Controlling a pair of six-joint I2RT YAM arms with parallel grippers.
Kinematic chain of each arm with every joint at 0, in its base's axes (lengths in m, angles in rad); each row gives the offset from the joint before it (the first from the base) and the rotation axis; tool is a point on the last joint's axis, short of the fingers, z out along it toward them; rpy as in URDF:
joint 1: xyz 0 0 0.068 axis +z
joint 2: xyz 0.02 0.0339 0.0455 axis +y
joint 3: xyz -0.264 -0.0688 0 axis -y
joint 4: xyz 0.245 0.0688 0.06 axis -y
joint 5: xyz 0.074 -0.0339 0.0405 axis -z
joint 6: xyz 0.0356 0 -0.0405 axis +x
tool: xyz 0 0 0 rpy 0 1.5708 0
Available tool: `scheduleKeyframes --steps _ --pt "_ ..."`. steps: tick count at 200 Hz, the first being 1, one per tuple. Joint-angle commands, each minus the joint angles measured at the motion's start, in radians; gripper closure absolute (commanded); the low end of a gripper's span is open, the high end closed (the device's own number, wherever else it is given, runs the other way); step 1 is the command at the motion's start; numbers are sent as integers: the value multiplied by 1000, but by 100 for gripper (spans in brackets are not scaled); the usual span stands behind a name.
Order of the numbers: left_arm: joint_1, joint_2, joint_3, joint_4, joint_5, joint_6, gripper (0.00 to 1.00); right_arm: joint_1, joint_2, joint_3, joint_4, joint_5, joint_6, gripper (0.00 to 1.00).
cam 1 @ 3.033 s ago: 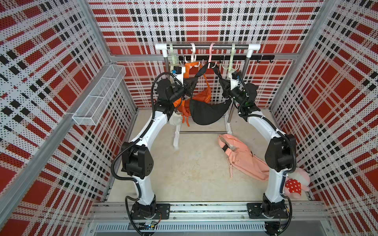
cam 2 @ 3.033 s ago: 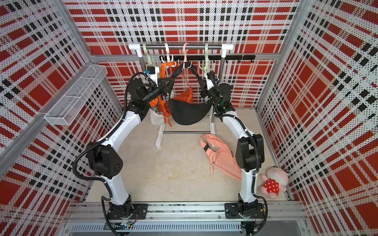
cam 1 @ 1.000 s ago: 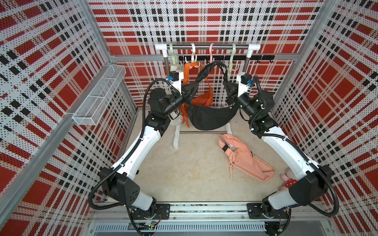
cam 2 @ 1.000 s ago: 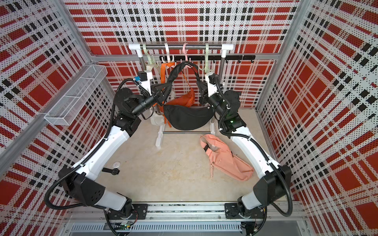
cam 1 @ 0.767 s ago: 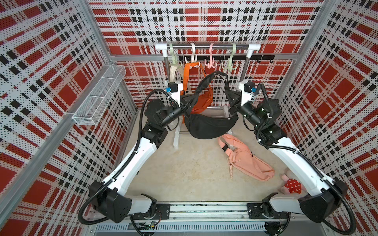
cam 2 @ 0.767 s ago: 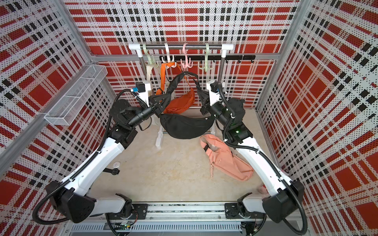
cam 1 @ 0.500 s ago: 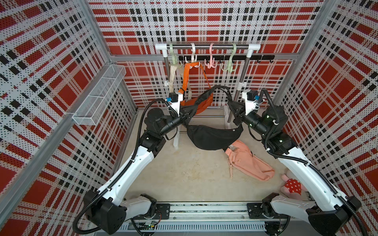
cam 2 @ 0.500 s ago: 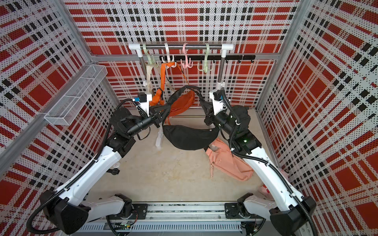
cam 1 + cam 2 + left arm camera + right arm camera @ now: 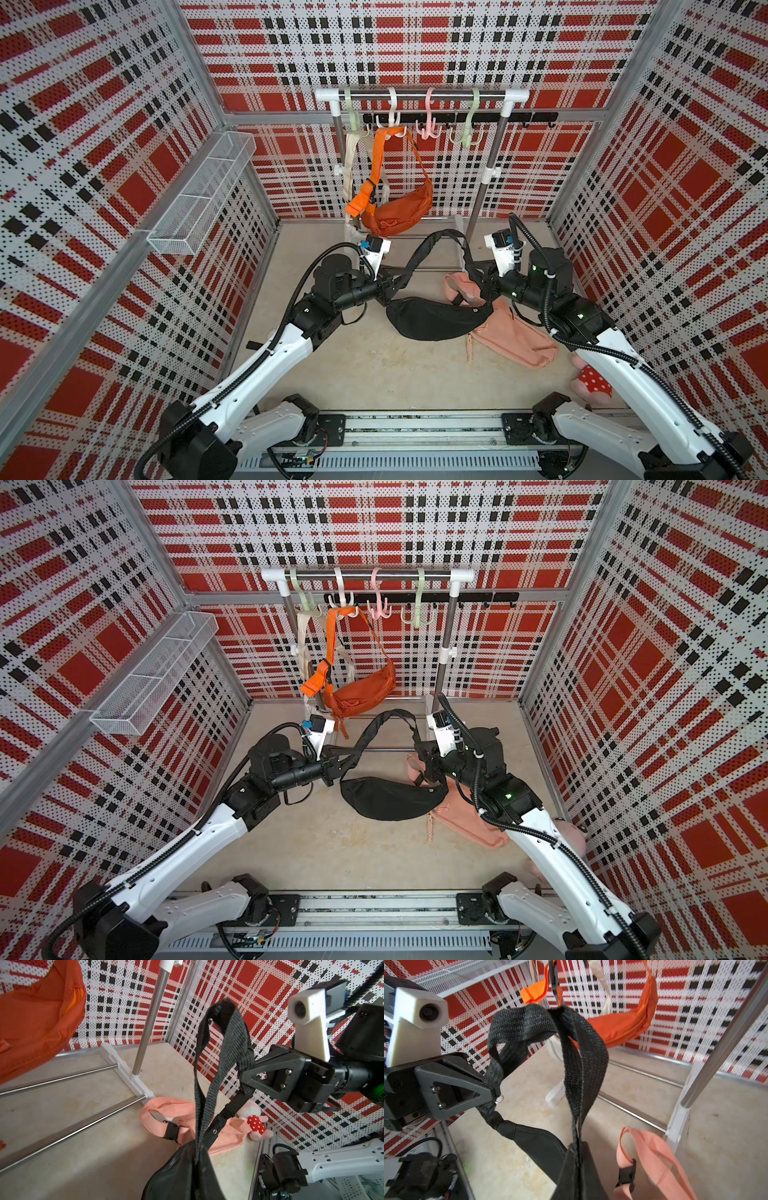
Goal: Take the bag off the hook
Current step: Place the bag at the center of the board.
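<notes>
My arms [image 9: 266, 361] are white shells with black joints [image 9: 336, 274] and ribbed black cables [image 9: 309, 269]. My left hand [image 9: 493, 1096] and right hand [image 9: 244, 1078] are black, with triangular fingers [image 9: 452, 1084], silver screws [image 9: 433, 1089] and white camera blocks [image 9: 413, 1022].

Both top views high, facing down and back, wrist views close, sharing black bag [image 9: 180, 1174]

The left arm [image 9: 266, 361] and right arm [image 9: 615, 353] reach in from the near side. The left pincer [image 9: 390, 286] and right pincer [image 9: 485, 286] point at each other, both squeezed tight.
</notes>
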Motion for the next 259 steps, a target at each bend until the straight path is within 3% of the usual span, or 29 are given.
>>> scheduleKeyframes --steps 1,41,110,161,185,216,243,259 --pt "-8 -84 -18 -66 16 -55 100 25 -36 27 -119 -29 54 100" --pt "-10 -147 -19 -153 40 -101 100 43 -96 43 -222 -2 87 100" --pt "-23 -206 -48 -245 73 -184 100 46 -119 88 -364 -63 124 100" --pt "-57 -147 -101 -146 76 -212 100 46 -115 149 -422 95 118 100" --pt "-63 -117 -95 -163 98 -192 100 47 -59 116 -390 65 124 100" --pt "-63 -133 -125 -180 10 -169 100 46 0 20 -321 60 134 100" --pt "-47 -98 -115 -141 -117 -160 100 46 76 33 -270 174 132 100" --pt "-29 -66 -124 -57 -134 -182 100 46 131 71 -248 244 116 100"
